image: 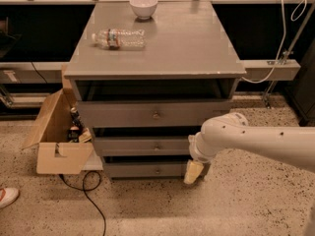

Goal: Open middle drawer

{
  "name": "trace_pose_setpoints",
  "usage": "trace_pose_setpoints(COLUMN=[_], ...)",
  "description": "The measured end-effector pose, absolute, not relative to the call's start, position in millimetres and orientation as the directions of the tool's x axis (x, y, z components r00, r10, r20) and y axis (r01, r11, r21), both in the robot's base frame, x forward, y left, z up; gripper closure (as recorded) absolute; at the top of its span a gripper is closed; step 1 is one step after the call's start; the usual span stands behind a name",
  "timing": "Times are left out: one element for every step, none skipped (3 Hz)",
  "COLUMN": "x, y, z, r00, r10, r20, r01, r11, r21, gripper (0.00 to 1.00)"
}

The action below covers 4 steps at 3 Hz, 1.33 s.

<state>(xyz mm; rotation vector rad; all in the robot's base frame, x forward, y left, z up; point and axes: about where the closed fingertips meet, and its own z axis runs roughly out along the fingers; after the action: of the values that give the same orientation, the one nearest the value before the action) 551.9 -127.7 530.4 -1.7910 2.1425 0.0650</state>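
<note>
A grey cabinet (pixel 152 38) stands ahead with three drawer fronts stacked under its top. The middle drawer (pixel 138 146) is a flat grey front with a small round knob (pixel 157 146), and it looks closed. My white arm (pixel 256 141) comes in from the right and covers that drawer's right end. My gripper (pixel 193 172) has a cream tip that hangs down at the right end of the bottom drawer (pixel 147 170). It is below and to the right of the middle knob, touching neither knob.
The top drawer (pixel 152 114) is just under the open, dark slot below the cabinet top. A plastic bottle (pixel 119 37) lies on the top and a white bowl (pixel 143 6) stands on it. An open cardboard box (pixel 59 141) and a black cable (pixel 88 191) are on the floor at the left. A shoe (pixel 7 196) is at the far left.
</note>
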Motion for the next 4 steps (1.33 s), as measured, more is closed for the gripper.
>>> trace_pose_setpoints(x=[588.1, 619.0, 656.0, 674.2], y=[-136.8, -135.9, -133.3, -130.3], z=[507.5, 485.7, 461.0, 451.1], r00=[-0.132, -0.117, -0.117, -0.112], r10=[-0.945, -0.932, -0.911, -0.899], r20=[-0.298, -0.343, -0.395, -0.424], r01=[-0.944, -0.936, -0.928, -0.925], r11=[0.211, 0.219, 0.242, 0.25], r21=[-0.252, -0.275, -0.283, -0.287], gripper=[0.0, 0.0, 0.0, 0.0])
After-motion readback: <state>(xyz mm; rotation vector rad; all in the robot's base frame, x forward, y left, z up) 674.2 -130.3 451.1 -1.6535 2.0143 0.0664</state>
